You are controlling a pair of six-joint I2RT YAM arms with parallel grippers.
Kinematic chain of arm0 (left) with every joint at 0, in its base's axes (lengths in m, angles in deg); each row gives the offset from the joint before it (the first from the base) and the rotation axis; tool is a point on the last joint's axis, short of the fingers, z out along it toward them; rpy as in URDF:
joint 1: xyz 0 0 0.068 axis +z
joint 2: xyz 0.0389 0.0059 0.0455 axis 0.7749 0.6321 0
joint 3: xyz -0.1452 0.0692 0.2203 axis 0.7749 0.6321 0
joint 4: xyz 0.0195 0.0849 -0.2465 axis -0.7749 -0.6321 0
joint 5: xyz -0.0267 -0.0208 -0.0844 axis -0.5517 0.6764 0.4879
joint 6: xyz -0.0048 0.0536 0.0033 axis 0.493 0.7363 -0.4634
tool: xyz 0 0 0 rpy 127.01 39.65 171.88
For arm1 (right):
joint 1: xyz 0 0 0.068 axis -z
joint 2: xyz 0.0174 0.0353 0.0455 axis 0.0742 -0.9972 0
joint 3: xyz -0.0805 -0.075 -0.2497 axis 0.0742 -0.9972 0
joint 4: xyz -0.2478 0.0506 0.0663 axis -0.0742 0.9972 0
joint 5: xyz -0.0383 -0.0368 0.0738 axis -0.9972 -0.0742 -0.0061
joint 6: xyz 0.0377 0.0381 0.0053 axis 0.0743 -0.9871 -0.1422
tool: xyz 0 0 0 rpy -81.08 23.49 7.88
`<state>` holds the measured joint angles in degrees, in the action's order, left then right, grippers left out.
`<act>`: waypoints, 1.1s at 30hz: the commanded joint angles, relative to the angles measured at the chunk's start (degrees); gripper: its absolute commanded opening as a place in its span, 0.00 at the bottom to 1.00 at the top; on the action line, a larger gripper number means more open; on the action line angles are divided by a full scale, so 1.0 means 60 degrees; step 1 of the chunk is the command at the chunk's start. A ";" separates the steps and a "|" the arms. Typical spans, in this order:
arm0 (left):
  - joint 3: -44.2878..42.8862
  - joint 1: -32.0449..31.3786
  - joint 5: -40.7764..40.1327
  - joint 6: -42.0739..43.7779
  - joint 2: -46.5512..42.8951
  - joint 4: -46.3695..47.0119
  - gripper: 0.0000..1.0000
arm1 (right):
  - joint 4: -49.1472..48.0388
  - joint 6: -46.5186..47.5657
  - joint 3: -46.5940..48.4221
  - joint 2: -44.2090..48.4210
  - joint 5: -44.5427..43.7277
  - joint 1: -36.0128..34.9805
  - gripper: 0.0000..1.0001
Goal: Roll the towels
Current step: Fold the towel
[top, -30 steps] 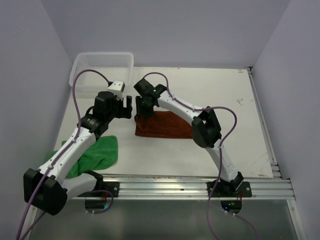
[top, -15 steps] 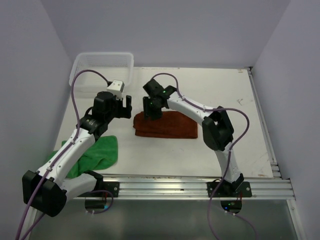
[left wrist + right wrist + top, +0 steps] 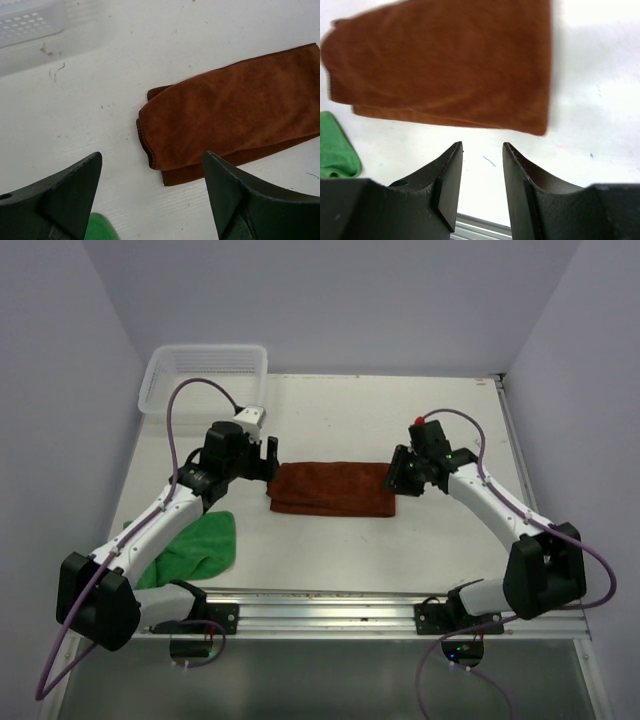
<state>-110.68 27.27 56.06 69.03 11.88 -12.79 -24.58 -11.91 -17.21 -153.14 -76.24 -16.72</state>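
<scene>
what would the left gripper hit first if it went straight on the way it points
Probably the folded end of the rust-brown towel, which lies straight ahead of the open left gripper. Depth is unclear, so it may touch the bare table just short of it.
</scene>
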 commanded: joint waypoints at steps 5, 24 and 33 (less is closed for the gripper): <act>-0.2209 -0.0355 0.0941 -0.0370 0.1481 0.0073 0.85 | -0.2596 -0.1058 -0.3719 0.2021 0.1015 0.1704 0.42; -0.9928 -0.3519 -0.0494 -0.0062 0.8146 -0.2784 0.85 | -0.6876 -0.2070 -0.5992 0.0678 0.2877 0.2617 0.44; -1.2127 -0.4135 -0.0583 -0.0208 1.0154 -0.3458 0.85 | -0.7140 -0.1572 -0.6314 0.0222 0.2893 0.2631 0.25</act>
<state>-178.85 3.01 53.25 68.07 71.17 -31.26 -65.39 -22.77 -53.45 -151.59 -59.35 -1.20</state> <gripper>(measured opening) 0.850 0.285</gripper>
